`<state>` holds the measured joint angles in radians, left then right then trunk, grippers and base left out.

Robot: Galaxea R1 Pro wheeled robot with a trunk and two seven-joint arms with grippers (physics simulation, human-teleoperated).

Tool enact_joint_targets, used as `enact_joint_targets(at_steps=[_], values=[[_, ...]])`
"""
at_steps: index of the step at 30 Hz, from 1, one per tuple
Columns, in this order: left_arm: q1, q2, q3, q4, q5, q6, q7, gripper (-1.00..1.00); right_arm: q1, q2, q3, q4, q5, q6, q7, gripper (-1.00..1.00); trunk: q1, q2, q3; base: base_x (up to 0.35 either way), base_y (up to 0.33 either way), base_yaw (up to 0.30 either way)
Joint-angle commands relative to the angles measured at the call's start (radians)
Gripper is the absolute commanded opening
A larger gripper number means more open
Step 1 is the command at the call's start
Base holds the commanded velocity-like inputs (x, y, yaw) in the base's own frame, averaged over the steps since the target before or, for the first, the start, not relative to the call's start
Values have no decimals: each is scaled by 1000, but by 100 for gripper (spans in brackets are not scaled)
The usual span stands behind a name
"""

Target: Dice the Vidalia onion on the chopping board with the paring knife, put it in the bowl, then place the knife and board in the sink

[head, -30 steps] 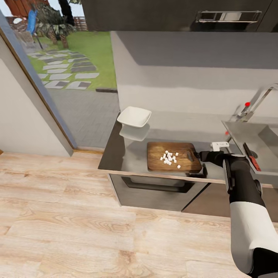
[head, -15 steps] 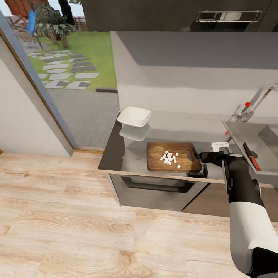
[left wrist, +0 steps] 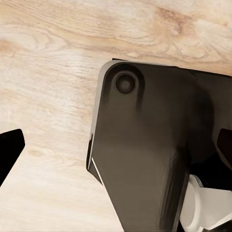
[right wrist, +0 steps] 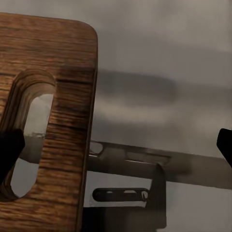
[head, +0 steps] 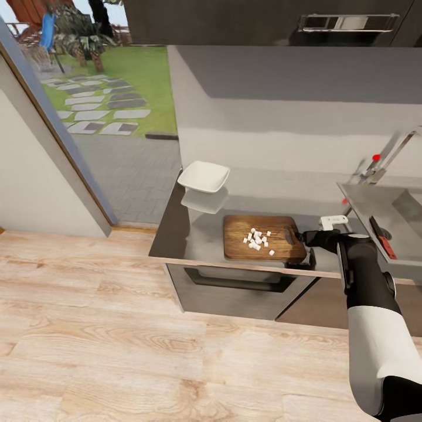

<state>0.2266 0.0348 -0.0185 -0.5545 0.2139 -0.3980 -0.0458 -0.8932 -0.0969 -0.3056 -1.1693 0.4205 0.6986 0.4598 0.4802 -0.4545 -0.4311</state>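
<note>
The dark-brown chopping board (head: 264, 237) lies on the grey countertop (head: 187, 234) with several white diced onion pieces (head: 257, 239) on it. My right gripper (head: 300, 237) is at the board's slotted end, open. In the right wrist view the board's handle slot (right wrist: 29, 145) sits by one fingertip (right wrist: 8, 152), and the gripper's middle (right wrist: 116, 145) is over bare counter. The white bowl (head: 203, 176) stands at the counter's back left. The paring knife (head: 382, 237) lies on the sink (head: 363, 202) at the right. My left gripper (left wrist: 116, 150) hangs open over the wooden floor.
A chrome faucet with a red knob (head: 375, 157) rises behind the sink. Grey cabinet fronts (head: 234, 293) run under the counter, dark wall cabinets (head: 264, 20) hang above. A glass door (head: 99, 105) to the garden stands at the left. Part of my own dark body (left wrist: 145, 159) is below the left gripper.
</note>
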Motion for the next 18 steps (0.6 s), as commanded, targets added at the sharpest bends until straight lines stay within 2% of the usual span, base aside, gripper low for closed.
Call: enact_joint_targets(at_steps=[1,18], values=[[0,1,-2,-1,11,-1,-5,100,-1,0,-1,-1,10,2,10,100,0,-2,-2,0,0,0],[0,-1,-3,-1,10,-1,-5,100,-1,0,-1,-1,11,2,10,100,0,-2,-9,12,12,0]])
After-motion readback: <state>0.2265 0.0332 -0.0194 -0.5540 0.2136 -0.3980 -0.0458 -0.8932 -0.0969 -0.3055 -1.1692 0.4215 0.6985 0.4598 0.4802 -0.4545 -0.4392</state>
